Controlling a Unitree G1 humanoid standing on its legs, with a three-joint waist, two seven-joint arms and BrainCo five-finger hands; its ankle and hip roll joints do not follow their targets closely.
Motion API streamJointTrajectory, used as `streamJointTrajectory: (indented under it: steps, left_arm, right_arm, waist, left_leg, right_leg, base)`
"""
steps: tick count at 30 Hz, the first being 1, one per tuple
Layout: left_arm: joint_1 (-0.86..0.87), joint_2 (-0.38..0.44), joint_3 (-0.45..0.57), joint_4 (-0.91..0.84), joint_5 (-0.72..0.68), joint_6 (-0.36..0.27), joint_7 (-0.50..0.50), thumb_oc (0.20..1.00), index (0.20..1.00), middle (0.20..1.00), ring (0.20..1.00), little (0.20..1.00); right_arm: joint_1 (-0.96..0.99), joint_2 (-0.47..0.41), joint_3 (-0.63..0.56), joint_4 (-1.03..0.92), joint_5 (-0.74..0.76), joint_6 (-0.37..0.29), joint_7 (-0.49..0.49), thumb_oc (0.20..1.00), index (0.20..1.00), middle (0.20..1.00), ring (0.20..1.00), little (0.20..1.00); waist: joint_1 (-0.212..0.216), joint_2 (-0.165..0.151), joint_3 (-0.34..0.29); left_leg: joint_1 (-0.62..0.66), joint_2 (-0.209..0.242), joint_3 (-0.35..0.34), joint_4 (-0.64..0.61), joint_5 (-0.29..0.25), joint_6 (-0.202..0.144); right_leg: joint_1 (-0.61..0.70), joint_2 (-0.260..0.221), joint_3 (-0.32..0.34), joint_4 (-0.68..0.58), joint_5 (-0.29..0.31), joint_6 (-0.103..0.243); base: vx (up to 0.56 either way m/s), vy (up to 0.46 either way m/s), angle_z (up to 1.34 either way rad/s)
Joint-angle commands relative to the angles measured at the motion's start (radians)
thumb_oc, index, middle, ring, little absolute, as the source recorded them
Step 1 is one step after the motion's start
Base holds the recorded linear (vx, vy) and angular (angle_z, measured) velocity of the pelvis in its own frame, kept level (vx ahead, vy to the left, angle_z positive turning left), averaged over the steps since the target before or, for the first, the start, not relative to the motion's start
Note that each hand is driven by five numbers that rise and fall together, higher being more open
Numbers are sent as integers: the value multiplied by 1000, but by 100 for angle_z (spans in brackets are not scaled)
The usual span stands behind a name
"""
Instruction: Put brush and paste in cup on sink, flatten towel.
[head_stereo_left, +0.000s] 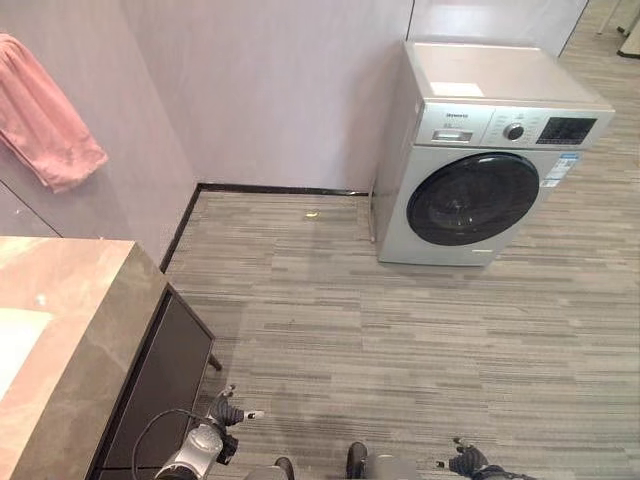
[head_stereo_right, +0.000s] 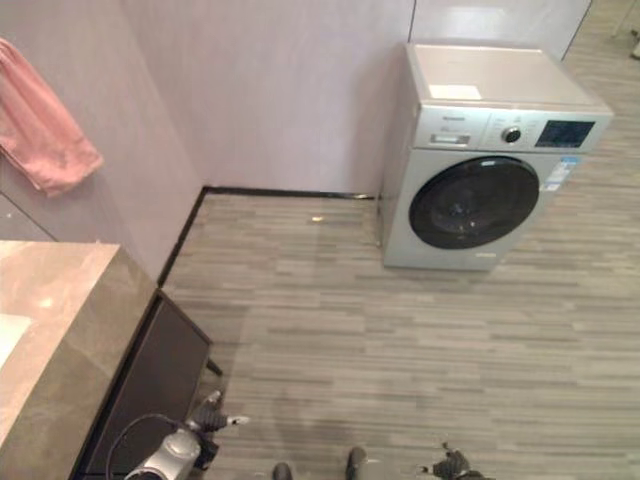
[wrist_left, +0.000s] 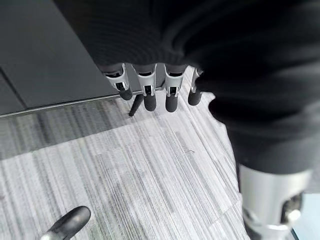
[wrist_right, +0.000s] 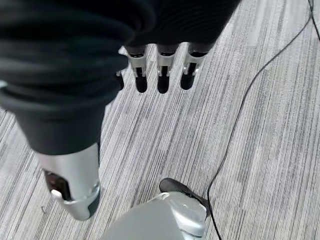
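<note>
Left eye view: a pink towel (head_stereo_left: 42, 112) hangs bunched on the wall at upper left. Below it, a stone-topped sink counter (head_stereo_left: 70, 330) runs along the left edge. No brush, paste or cup can be seen on the part of the counter in view.
Left eye view, surroundings: a silver washing machine (head_stereo_left: 480, 150) stands against the far wall at right, well apart from the counter, on a grey plank floor (head_stereo_left: 380, 340).
Right eye view: the left hand (head_stereo_right: 208, 415) hangs low just beside the dark cabinet front (head_stereo_right: 150, 380) under the counter. The right hand (head_stereo_right: 450, 463) hangs low at the bottom right.
Key relation: towel and counter both lie up and to the left of both hands. The left hand is nearer, by my judgement; the counter edge rises between it and the top.
Left wrist view: fingers relaxed and straight, holding nothing, floor beyond them.
Right wrist view: fingers (wrist_right: 162, 75) likewise loose and empty, above bare floor.
</note>
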Motion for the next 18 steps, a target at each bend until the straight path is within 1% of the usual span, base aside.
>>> streamJointTrajectory:
  steps: [1, 4, 6, 8, 12, 15, 16, 17, 18]
  left_arm:
    - [-27, -11, 5, -22, -31, -24, 1, 1000, 1000, 1000, 1000, 1000]
    - [-45, -16, -16, -21, -24, -23, -3, 1000, 1000, 1000, 1000, 1000]
    - [-51, -16, -22, -22, -23, -24, -2, 1000, 1000, 1000, 1000, 1000]
    - [-46, -3, -17, -89, -54, -41, -6, 1000, 1000, 1000, 1000, 1000]
    - [-6, 13, 18, -202, -150, -76, -6, 1000, 1000, 1000, 1000, 1000]
    - [18, 10, 5, -238, -154, -83, -13, 1000, 1000, 1000, 1000, 1000]
    - [28, 13, 2, -248, -151, -79, -14, 1000, 1000, 1000, 1000, 1000]
    - [36, 17, -2, -266, -142, -74, -20, 1000, 1000, 1000, 1000, 1000]
    - [50, 30, -12, -269, -111, -70, -25, 1000, 1000, 1000, 1000, 1000]
  right_arm:
    - [3, -36, 6, 1, 54, -18, -5, 1000, 1000, 1000, 1000, 1000]
    - [4, -38, 13, 15, 43, -14, -3, 1000, 1000, 1000, 1000, 1000]
    - [2, -36, 19, 23, 39, -12, 0, 1000, 1000, 1000, 1000, 1000]
    - [5, -29, 30, 10, 49, -18, 18, 1000, 1000, 1000, 1000, 1000]
    - [10, -16, 10, -25, 129, -42, 28, 1000, 1000, 1000, 1000, 1000]
    - [-6, -15, -20, -9, 178, -50, 22, 1000, 1000, 1000, 1000, 1000]
    - [-11, -16, -23, -25, 188, -51, 20, 1000, 1000, 1000, 1000, 1000]
    - [-10, -16, -24, -39, 190, -50, 19, 1000, 1000, 1000, 1000, 1000]
    - [1, -15, -13, -83, 169, -46, 15, 1000, 1000, 1000, 1000, 1000]
  waist:
    - [-5, -19, -8]
    - [-5, -23, -5]
    - [-5, -26, -5]
    - [1, -31, -5]
    - [9, -39, 0]
    - [13, -27, 3]
    - [13, -18, 8]
    - [11, -15, 14]
    - [-4, -10, 34]
  left_leg:
    - [-69, -61, -7, 139, -6, 32]
    - [-84, -58, -18, 166, -11, 28]
    - [-84, -59, -20, 161, -18, 31]
    - [-90, -65, -25, 161, -10, 28]
    - [-90, -72, -29, 141, 0, 25]
    - [-68, -85, -28, 89, 1, 31]
    - [-49, -92, -28, 59, 2, 39]
    - [-27, -102, -25, 36, -3, 50]
    - [7, -125, -26, 8, -15, 75]
  right_leg:
    - [86, -1, 6, -64, 57, 76]
    - [87, 4, 5, -52, 45, 74]
    - [85, 5, 6, -50, 43, 75]
    - [90, 5, 7, -62, 48, 78]
    - [104, 2, 11, -100, 61, 85]
    - [106, -9, 14, -103, 73, 103]
    - [84, -21, 18, -65, 88, 119]
    - [59, -35, 28, -14, 132, 142]
    - [1, -61, 67, 104, 254, 171]
  base:
    - [24, -41, 15]
    - [32, -30, 9]
    - [49, 4, 0]
    - [47, 27, 0]
    - [23, 46, 12]
    - [45, 142, 3]
    - [43, 200, 2]
    - [65, 294, 2]
    - [51, 223, 2]
